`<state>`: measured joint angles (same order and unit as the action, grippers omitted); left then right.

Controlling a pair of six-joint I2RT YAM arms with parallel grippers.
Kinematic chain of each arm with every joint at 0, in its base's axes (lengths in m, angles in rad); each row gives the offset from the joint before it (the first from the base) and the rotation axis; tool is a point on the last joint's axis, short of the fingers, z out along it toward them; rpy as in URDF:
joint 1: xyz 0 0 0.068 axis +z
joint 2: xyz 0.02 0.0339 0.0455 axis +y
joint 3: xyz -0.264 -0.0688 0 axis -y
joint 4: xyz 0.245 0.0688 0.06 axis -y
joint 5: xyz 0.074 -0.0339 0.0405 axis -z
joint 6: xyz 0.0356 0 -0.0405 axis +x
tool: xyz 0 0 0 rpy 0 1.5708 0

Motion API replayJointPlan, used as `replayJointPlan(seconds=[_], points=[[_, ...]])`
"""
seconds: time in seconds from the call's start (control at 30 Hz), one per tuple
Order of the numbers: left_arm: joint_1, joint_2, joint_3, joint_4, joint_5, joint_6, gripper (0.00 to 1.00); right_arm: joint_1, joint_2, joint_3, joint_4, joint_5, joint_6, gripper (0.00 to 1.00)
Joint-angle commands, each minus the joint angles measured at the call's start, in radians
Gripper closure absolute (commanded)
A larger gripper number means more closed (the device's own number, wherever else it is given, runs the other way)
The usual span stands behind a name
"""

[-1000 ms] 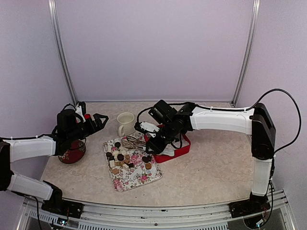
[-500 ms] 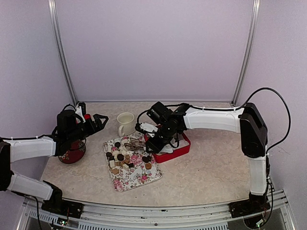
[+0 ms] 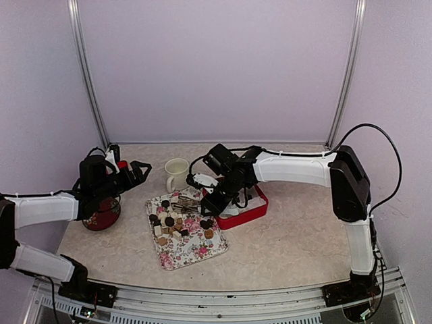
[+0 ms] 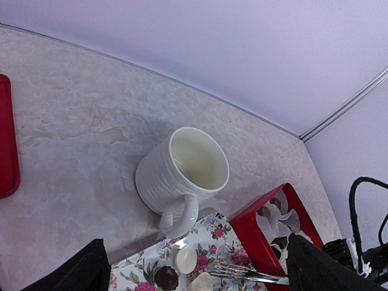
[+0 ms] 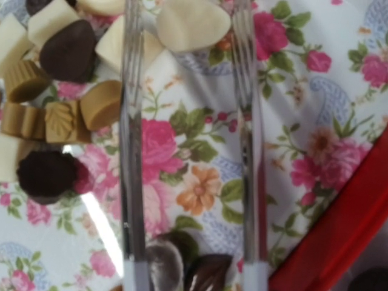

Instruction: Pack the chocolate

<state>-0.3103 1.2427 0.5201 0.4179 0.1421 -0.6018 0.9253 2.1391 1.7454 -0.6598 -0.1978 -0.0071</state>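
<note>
the chocolate (image 3: 171, 223), in dark brown, tan and cream pieces, is seen lying loose on the floral tray (image 3: 197, 254), gathered mostly on its far left half. the right gripper (image 3: 209, 202) is held low over the tray's right edge and is clenched on the rear of a pair of metal tongs (image 5: 130, 151), though its fingers are hidden from the wrist view, so the grasp is judged mainly from above. the two tong arms are stretched over the tray with a gap between them; a cream piece lies between them and nothing is pinched. a red box (image 3: 251, 214) with white paper liners (image 4: 274, 219) in it is placed just beside the tray's far right corner. a white mug (image 4: 182, 173) is stood upright just beyond the tray's far edge, its handle turned toward the tray. the left gripper (image 3: 142, 170) is held in the air beyond the tray's far left corner, jaws spread wide, nothing between them. a dark red bowl (image 3: 101, 216) is set to the left of the tray.
</note>
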Motion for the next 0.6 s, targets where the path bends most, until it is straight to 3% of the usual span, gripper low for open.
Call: replayJointPlan(seconds=[0.0,0.57], points=[[0.013,-0.001,-0.01,0.023,-0.004,0.004,0.01,-0.008,0.029,0.042,-0.004,-0.003,-0.011,0.56],[0.022,0.021,-0.009,0.043,0.011,0.0,0.01,-0.023,0.058,0.086,-0.04,0.032,-0.014,0.58]])
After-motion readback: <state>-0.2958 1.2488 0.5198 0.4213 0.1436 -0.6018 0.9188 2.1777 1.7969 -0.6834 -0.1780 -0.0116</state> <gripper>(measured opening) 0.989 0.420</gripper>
